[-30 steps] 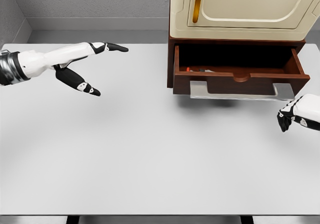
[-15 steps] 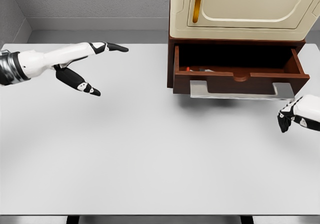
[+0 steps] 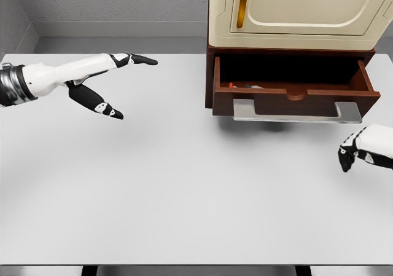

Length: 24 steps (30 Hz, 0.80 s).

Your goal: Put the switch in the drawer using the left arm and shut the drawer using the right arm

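Note:
The brown wooden drawer stands pulled out under a cream cabinet at the back right. Inside it, behind the front panel, a small part of the switch shows with a red end; most of it is hidden. A metal handle runs along the drawer's front. My left hand hovers over the table at the far left, fingers spread and holding nothing. My right hand is at the right edge, below and in front of the drawer's right corner, fingers curled and holding nothing.
The white table spreads wide in front of the drawer. A grey wall runs behind it. The cabinet's cream door carries a gold vertical handle.
My right hand has sunk a little lower and toward me, away from the drawer front. The left arm and drawer have not moved.

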Each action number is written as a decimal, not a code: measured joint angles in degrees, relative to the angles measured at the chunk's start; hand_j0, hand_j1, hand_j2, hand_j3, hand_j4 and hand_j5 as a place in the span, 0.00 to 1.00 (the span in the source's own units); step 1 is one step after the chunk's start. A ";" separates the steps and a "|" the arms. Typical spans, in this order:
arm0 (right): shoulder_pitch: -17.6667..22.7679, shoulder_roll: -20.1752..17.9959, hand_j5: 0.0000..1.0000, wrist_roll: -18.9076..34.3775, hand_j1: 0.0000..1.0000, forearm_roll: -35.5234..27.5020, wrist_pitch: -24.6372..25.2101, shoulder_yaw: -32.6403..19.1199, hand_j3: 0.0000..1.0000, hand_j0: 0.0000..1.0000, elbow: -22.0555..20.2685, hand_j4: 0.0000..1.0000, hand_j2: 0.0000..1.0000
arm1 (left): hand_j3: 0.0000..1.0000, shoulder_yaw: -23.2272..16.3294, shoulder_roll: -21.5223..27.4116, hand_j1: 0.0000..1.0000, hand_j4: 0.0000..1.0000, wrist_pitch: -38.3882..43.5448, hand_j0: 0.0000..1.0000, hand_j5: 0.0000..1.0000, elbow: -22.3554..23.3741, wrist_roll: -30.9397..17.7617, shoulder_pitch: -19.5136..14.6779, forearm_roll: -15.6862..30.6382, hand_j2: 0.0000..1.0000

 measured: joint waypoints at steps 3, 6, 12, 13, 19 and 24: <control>-1.15 1.76 0.26 0.01 0.26 0.72 0.02 -0.09 0.26 0.26 0.02 0.26 0.26 | 1.00 0.03 0.02 1.00 1.00 0.01 1.00 1.00 -0.04 0.00 0.00 0.00 1.00; -1.76 3.31 0.26 -0.13 0.26 2.88 0.30 -0.64 0.26 0.26 0.57 0.26 0.26 | 1.00 0.11 0.04 1.00 1.00 0.05 1.00 1.00 -0.11 0.01 0.00 0.00 1.00; -3.52 4.64 0.26 0.10 0.26 7.69 -0.19 -0.77 0.26 0.26 1.21 0.26 0.26 | 1.00 0.21 0.13 1.00 1.00 0.08 1.00 1.00 -0.13 0.01 0.09 0.02 1.00; -3.43 4.73 0.26 0.09 0.26 7.36 -0.04 -0.81 0.26 0.26 1.22 0.26 0.26 | 1.00 0.21 0.14 1.00 1.00 0.08 1.00 1.00 -0.14 0.02 0.09 0.04 1.00; -3.08 5.30 0.26 1.48 0.26 1.30 0.14 2.47 0.26 0.26 0.19 0.26 0.26 | 1.00 0.05 -0.03 1.00 1.00 0.02 1.00 1.00 -0.08 0.00 0.09 0.00 1.00; -3.87 5.42 0.27 2.07 0.27 0.39 0.02 3.70 0.27 0.27 -0.12 0.27 0.27 | 1.00 0.01 -0.08 1.00 1.00 0.01 1.00 1.00 -0.06 0.00 0.09 0.00 1.00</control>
